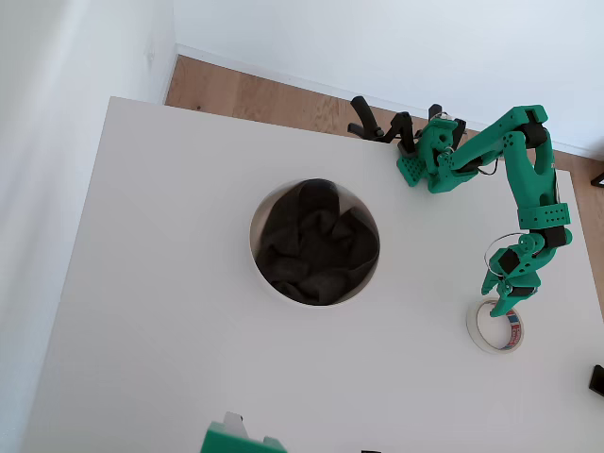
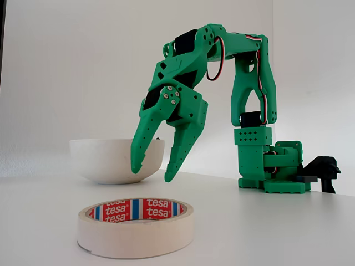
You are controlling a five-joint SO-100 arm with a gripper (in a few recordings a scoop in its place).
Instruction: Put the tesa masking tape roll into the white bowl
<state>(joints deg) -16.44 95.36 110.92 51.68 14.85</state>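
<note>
Jaws partly open on my gripper (image 2: 150, 169), hovering just above tape roll (image 2: 136, 227), w/ white bowl (image 2: 102, 160) well apart from roll.

table (image 1: 170, 311) bare between tape roll (image 1: 494, 326) and white bowl (image 1: 314, 242) | gripper (image 2: 150, 169) above roll, apart
</note>
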